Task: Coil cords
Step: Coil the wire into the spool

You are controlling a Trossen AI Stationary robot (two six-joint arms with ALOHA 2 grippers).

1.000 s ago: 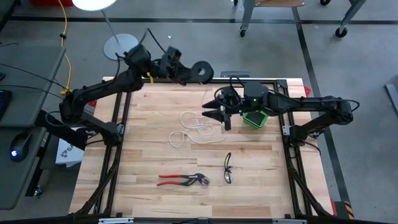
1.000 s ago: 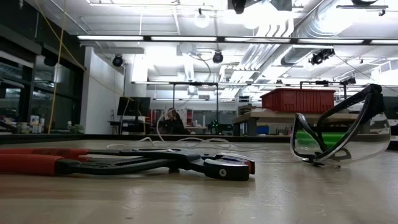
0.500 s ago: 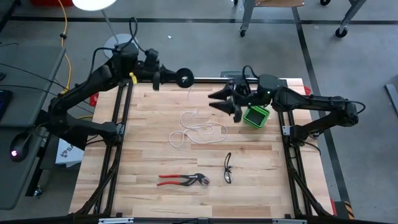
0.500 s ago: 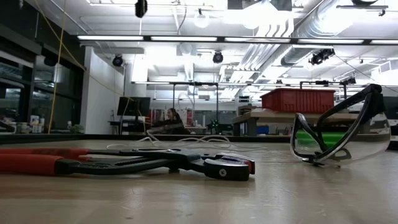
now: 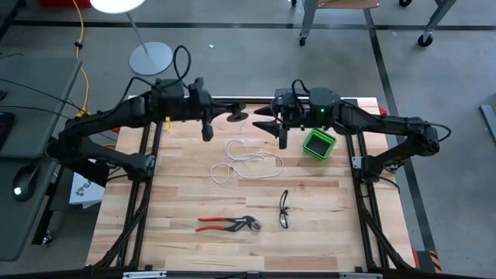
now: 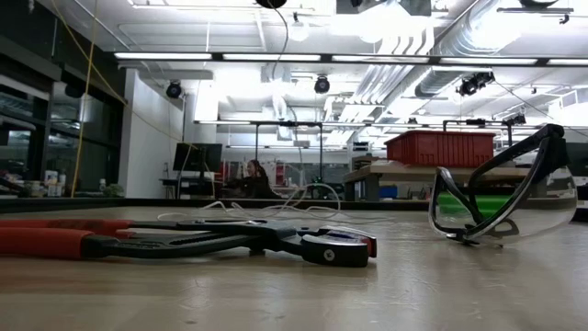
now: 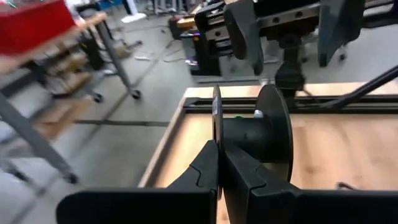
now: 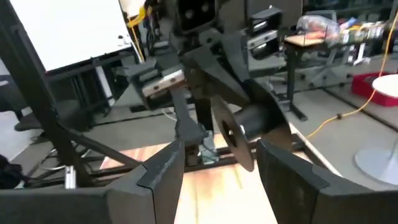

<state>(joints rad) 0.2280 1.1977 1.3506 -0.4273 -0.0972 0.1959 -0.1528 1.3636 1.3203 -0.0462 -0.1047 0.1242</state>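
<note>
Midway through the coiling job, the left tool (image 5: 225, 116) was clamped on the rim of the small black spool (image 5: 235, 116), holding it in the air above the far edge of the desk (image 5: 178, 186); the left wrist view showed both fingers pinched tight on one flange. Facing it, close by, the right tool (image 5: 267, 128) stood released with its fingers partly open and nothing between them, the spool just ahead of its tips. The white cord (image 5: 244, 163) lay mostly in loose loops on the wood below and between the two tools, with a thin strand rising toward the spool. Winding appeared barely begun. By the look of it, the next move called for the right tool to take hold of the spool and the left tool to let it go.
</note>
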